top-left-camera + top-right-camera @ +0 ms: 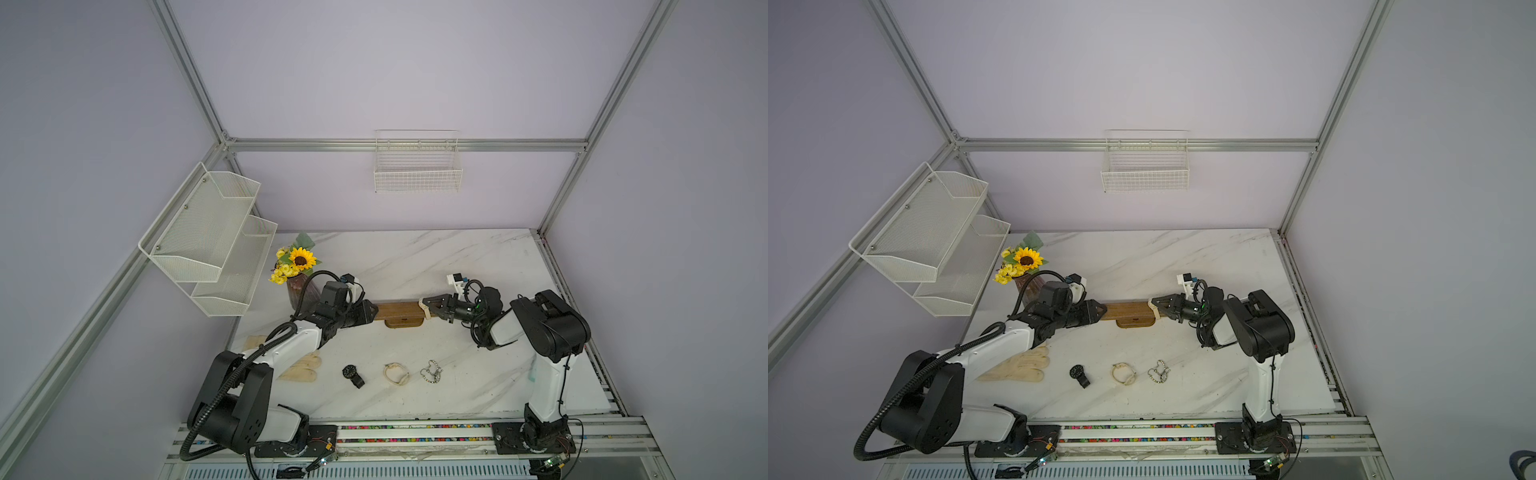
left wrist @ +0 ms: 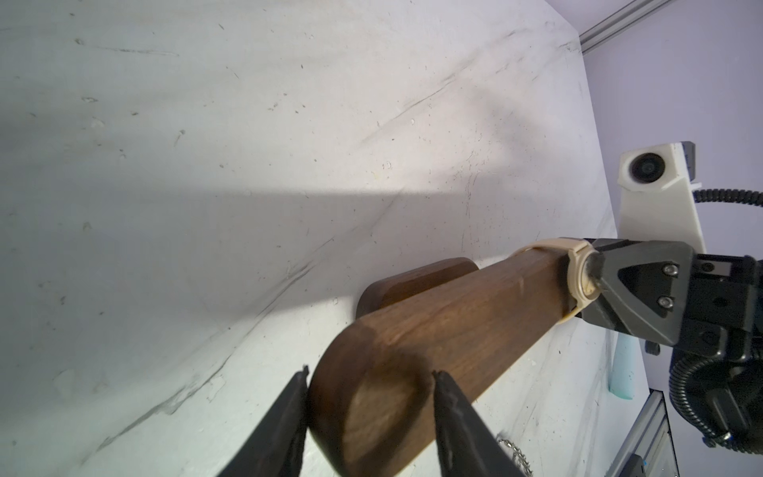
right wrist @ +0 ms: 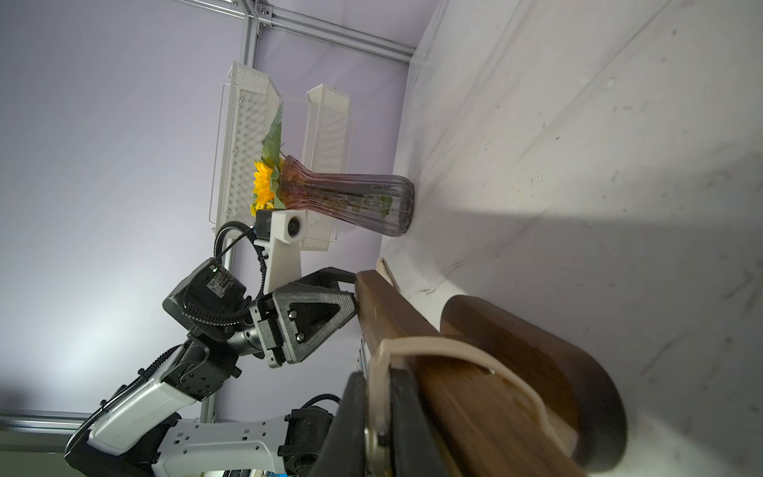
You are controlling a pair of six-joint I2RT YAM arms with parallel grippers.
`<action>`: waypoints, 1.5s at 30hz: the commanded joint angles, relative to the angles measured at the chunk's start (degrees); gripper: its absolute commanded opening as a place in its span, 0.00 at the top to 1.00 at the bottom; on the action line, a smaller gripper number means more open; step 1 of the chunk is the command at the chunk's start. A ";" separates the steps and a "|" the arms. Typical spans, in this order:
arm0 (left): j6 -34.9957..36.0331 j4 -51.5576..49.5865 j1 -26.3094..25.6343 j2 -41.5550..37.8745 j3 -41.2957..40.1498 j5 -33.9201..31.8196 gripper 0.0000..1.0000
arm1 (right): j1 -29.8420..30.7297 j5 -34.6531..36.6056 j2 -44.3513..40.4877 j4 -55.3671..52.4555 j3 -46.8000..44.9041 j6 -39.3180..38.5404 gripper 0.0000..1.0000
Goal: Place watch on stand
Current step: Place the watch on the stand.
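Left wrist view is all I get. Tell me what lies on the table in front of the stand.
Observer: A black watch lies flat there, and neither arm is near it.
Operator: Keep going. Name what's beside it.
Observer: A beige looped band lies next to it, on the right arm's side.
Operator: Now report what stands on the left arm's side, farther back.
Observer: A ribbed glass vase holding a sunflower stands upright near the far left corner of the table.
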 commanded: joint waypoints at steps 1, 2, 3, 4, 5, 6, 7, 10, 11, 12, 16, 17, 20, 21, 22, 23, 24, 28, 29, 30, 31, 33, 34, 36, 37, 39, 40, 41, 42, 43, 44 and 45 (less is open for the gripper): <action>-1.16 3.75 -0.51 0.01 -1.05 3.09 0.52 | 2.04 0.15 0.70 -0.92 1.38 -0.09 0.94; -1.08 3.84 -0.51 0.01 -1.05 3.00 0.52 | 2.20 0.22 0.70 -1.30 1.33 -0.28 0.94; -1.14 3.97 -0.50 0.09 -1.18 3.00 0.53 | 2.21 0.39 0.70 -1.65 1.27 -0.50 0.93; -1.14 4.01 -0.49 0.18 -1.23 3.09 0.53 | 2.25 0.57 0.41 -2.25 1.18 -0.86 0.91; -1.10 4.03 -0.51 0.34 -1.30 3.23 0.53 | 2.28 0.70 0.16 -3.04 0.90 -1.35 0.89; -1.16 4.14 -0.51 0.45 -1.36 3.29 0.53 | 2.23 0.76 -0.19 -3.83 0.87 -1.84 0.88; -1.11 4.10 -0.51 0.53 -1.45 3.21 0.53 | 2.30 0.76 -0.54 -4.79 0.77 -2.37 0.86; -0.98 4.44 -0.53 0.62 -1.74 2.79 0.52 | 2.31 0.94 -2.02 -7.58 0.54 -3.85 0.76; -0.94 4.52 -0.51 0.59 -1.86 2.73 0.51 | 2.24 1.15 -2.55 -8.81 0.60 -4.53 0.73; -0.95 4.49 -0.51 0.63 -1.86 2.51 0.51 | 2.24 1.16 -3.08 -9.86 0.53 -5.15 0.70; -0.74 4.80 -0.50 0.87 -1.67 2.27 0.51 | 2.24 1.40 -4.79 -13.30 0.53 -7.07 0.62; -0.64 4.96 -0.48 0.89 -1.59 2.32 0.51 | 2.25 1.39 -5.00 -13.62 0.61 -7.22 0.61; -0.61 5.08 -0.47 1.85 -1.58 2.34 0.51 | 2.24 1.34 -5.40 -14.05 0.47 -7.26 0.61; -0.55 5.11 -0.51 2.84 -1.58 2.38 0.51 | 2.23 1.27 -5.61 -14.36 0.47 -7.39 0.60; -0.54 5.15 -0.49 3.04 -1.62 2.47 0.51 | 2.22 1.25 -6.00 -15.11 0.42 -7.61 0.60; -0.56 5.16 -0.51 3.09 -1.59 2.38 0.51 | 2.22 1.25 -6.51 -15.96 0.36 -7.96 0.60; -0.49 5.20 -0.51 3.09 -1.61 2.43 0.51 | 2.23 1.35 -6.95 -16.90 0.32 -8.46 0.60; -0.28 5.27 -0.50 3.12 -1.84 1.96 0.51 | 2.05 1.71 -9.65 -23.89 0.82 -12.02 0.58; -0.27 5.30 -0.51 3.15 -1.84 1.76 0.51 | 2.04 1.97 -10.41 -26.12 1.12 -13.30 0.57; -0.13 5.28 -0.46 3.25 -1.85 1.73 0.51 | 1.98 2.16 -11.29 -28.44 1.30 -14.47 0.56; -0.04 5.28 -0.49 3.23 -1.84 1.66 0.51 | 1.96 2.49 -12.26 -30.45 1.45 -15.58 0.55; 0.05 5.20 -0.42 3.44 -1.80 1.49 0.51 | 1.87 3.19 -13.98 -34.33 1.65 -17.70 0.54; 0.03 5.29 -0.42 3.49 -1.75 1.42 0.51 | 1.88 3.65 -14.97 -36.20 1.72 -18.74 0.53; 0.08 5.34 -0.36 3.57 -1.64 1.40 0.49 | 1.83 4.13 -16.11 -39.08 2.01 -20.23 0.52; 0.20 5.41 -0.41 3.77 -1.50 1.31 0.49 | 1.79 4.34 -16.49 -40.35 2.21 -20.95 0.52; 0.38 5.37 -0.20 4.01 -1.13 1.28 0.49 | 1.66 4.53 -16.87 -41.78 2.24 -21.67 0.51; 0.46 5.42 -0.23 4.17 -0.84 1.29 0.49 | 1.70 4.69 -16.97 -42.47 2.29 -22.08 0.50; 0.59 5.24 -0.14 4.32 -0.60 1.27 0.49 | 1.62 4.74 -17.13 -42.95 2.22 -22.36 0.50; 0.81 4.90 -0.12 4.49 -0.19 1.27 0.49 | 1.50 4.93 -17.34 -43.36 1.99 -22.63 0.50; 0.95 4.41 -0.03 4.63 0.22 1.26 0.49 | 1.38 4.98 -17.65 -43.79 1.86 -22.88 0.50; 1.25 4.14 0.01 4.67 0.54 1.27 0.48 | 1.33 4.98 -17.96 -44.10 1.76 -23.01 0.50; 1.55 3.79 0.12 4.59 0.83 1.06 0.47 | 1.29 5.16 -18.48 -44.54 1.64 -23.31 0.50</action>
